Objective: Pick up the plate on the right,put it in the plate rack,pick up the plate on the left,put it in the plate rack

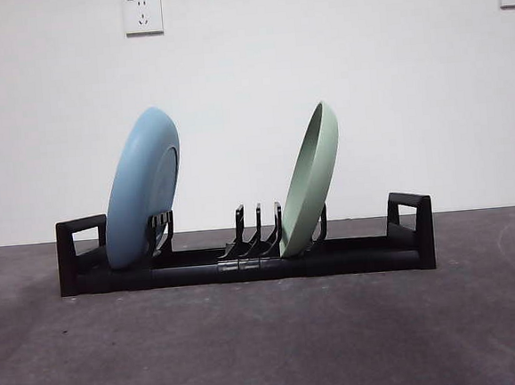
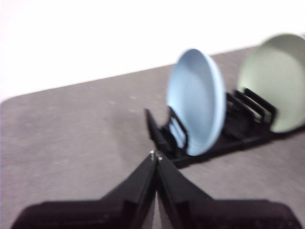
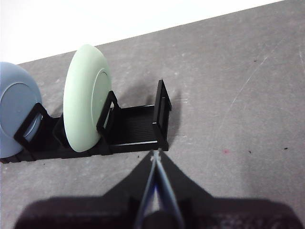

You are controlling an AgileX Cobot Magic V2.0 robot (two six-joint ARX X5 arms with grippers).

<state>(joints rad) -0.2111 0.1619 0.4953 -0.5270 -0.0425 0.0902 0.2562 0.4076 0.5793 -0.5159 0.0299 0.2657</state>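
We see the plate rack [image 1: 245, 260] lying across the grey tabletop [image 1: 269, 343], with the blue plate [image 1: 143, 188] leaning in its left-end prongs and the green plate [image 1: 310, 179] tilted in slots right of centre. The left gripper [image 2: 156, 155] and right gripper [image 3: 156, 152] hang clear of the rack, jaws pressed together, holding nothing.

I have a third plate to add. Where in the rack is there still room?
The prongs between the blue plate and the green plate stand free. The rack floor between the green plate and its right handle is bare. The left end, by the blue plate, is crowded.
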